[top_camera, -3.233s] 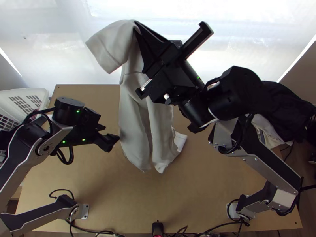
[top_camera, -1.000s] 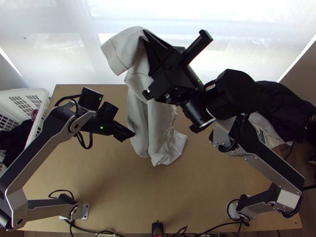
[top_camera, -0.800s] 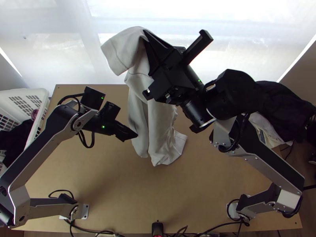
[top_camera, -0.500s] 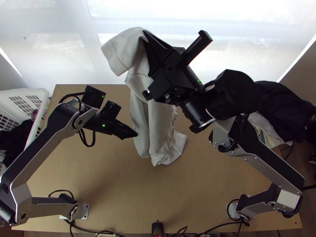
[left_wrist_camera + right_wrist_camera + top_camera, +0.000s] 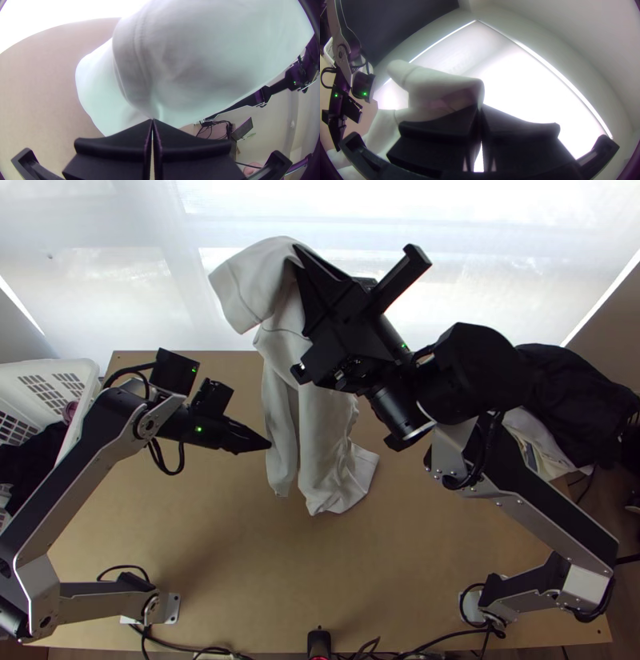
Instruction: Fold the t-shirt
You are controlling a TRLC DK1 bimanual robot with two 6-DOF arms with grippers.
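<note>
1. T-shirt (image 5: 322,444): bunched, hanging from right gripper (image 5: 296,249) toward the surface (image 5: 240,564); long axis far-to-near.
2. Right fingers together, pinching upper cloth.
3. Left gripper (image 5: 269,445) nearer lower end, at shirt's left edge; fingers together, seemingly on a small pinch. Spreading probably needs a sideways pull.
4. Right gripper hides some cloth; can't ID collar.

Blk joints (image 5: 480,372), slvr links (image 5: 586,580), grn LEDs (image 5: 198,429)
</note>
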